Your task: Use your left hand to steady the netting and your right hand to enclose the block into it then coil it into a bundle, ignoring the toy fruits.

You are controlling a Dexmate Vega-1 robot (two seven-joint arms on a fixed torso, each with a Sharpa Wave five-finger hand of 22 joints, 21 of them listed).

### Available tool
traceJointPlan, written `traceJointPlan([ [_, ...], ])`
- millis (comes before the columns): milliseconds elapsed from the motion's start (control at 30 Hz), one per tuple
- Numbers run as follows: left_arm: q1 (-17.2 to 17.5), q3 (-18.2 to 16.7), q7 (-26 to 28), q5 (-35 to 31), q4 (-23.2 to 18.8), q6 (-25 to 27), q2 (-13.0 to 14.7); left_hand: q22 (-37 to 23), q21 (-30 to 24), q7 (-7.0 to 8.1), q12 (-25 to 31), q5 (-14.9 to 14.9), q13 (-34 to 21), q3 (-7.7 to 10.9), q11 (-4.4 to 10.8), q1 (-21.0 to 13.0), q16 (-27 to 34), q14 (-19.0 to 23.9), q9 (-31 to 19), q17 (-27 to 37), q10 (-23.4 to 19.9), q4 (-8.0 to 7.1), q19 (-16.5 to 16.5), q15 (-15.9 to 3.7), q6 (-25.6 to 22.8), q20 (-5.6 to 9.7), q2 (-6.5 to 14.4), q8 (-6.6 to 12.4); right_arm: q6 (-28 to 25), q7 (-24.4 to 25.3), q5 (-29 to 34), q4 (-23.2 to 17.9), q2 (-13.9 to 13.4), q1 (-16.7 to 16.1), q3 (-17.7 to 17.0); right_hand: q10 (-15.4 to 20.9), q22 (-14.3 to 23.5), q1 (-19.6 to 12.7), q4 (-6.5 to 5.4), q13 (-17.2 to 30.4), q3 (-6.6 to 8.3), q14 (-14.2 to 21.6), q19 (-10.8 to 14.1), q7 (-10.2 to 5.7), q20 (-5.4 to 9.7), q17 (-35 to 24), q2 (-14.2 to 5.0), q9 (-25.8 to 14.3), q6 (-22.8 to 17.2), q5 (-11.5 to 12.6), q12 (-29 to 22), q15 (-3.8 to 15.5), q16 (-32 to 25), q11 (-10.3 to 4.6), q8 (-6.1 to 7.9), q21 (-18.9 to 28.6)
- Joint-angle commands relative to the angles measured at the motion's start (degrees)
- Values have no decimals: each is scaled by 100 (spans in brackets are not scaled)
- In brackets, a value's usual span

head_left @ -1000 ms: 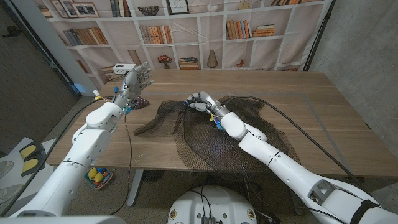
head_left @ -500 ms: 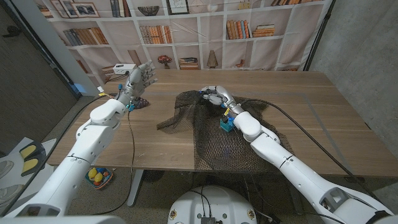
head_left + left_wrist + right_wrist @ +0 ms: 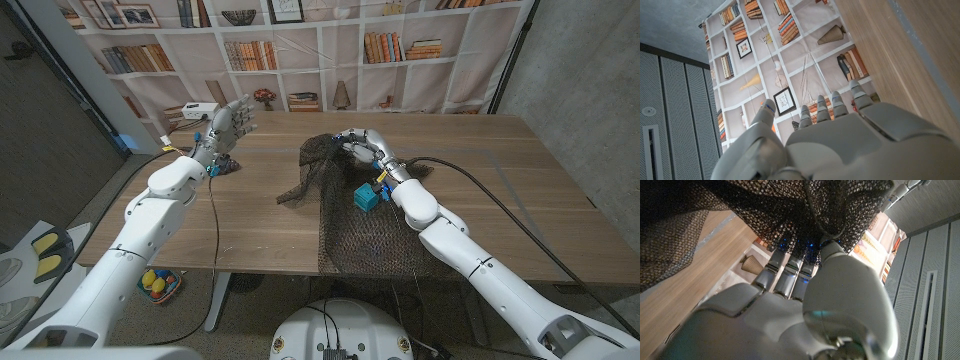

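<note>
A printed backdrop of bookshelves (image 3: 300, 45) spans the room from ten to two o'clock behind a long wooden table (image 3: 500, 180) with a smooth, pale-grained top. A grey wall rises at three o'clock. The dark netting (image 3: 375, 225), a fine limp mesh, spreads from the table's centre down to its near edge at six o'clock, bunched into a peak where the right hand (image 3: 358, 145) grasps it and lifts it just above centre. In the right wrist view the fingers (image 3: 785, 275) reach up into the gathered mesh. A small teal block (image 3: 367, 196), cube-shaped, sits on the netting just below that hand. At ten o'clock the left hand (image 3: 232, 122) is raised above the table, released, fingers spread, holding nothing.
</note>
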State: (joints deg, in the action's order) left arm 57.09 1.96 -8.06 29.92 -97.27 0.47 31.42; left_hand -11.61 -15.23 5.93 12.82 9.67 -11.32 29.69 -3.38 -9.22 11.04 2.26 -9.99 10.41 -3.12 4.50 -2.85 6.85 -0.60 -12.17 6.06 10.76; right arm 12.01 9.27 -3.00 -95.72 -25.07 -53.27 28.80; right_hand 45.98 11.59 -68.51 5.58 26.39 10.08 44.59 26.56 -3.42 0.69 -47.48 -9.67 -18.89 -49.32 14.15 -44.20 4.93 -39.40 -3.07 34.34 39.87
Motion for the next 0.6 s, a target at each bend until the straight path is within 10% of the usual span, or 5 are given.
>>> traceJointPlan([
  [33, -77, 82, 4, -48, -102, 116, 36, -23, -1, 19, -1, 26, -13, 15, -15, 44, -8, 17, -17, 13, 11, -25, -6, 39, 33, -9, -16, -19, 31, 318, -63, -613, -420, -527, -359, 9, 7, 30, -37, -3, 31, -29, -52, -131, -12, -34, 12, 6, -181, 3, 15, 694, 27, -29, 38, 32],
  [600, -239, 233, -84, -86, -48, 199, 24, -23, 7, 24, -8, 26, -13, 17, -10, 50, -11, 15, -17, 13, 11, -24, -2, 43, 38, -10, -22, -19, -557, 840, -141, -1494, -954, -1465, -982, -85, 0, 79, -60, -14, 16, -113, -199, -192, -30, -43, 50, 114, -208, 1, 49, 697, 213, -72, 35, 57],
])
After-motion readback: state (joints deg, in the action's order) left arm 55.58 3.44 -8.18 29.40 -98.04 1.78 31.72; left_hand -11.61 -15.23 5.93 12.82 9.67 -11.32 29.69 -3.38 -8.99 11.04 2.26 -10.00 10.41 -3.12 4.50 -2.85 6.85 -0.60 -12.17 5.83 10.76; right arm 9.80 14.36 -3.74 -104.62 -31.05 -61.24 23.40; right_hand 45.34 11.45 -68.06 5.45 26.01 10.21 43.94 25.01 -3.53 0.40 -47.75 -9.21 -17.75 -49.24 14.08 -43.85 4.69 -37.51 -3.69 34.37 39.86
